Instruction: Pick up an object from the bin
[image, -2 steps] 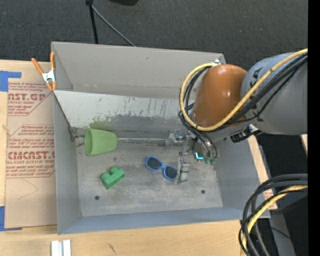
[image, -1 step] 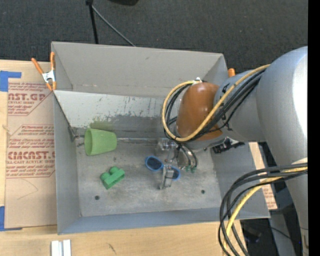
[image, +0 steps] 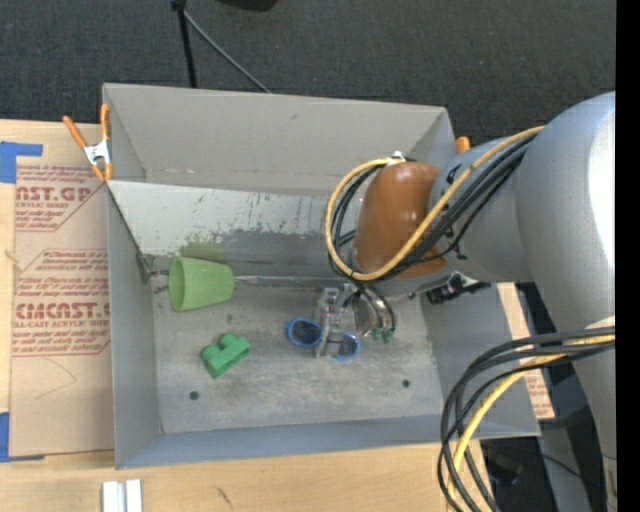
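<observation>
Placement low at blue looped piece (image: 300, 332)

Camera view: your gripper (image: 348, 325) sits down over it, right of centre on the floor, probably lined up to grasp. Green cup (image: 200, 283) and green block (image: 225, 354) lie well clear. Whether it is open or closed, you cannot tell.

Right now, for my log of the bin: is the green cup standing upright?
No, the green cup lies on its side in the bin.
</observation>
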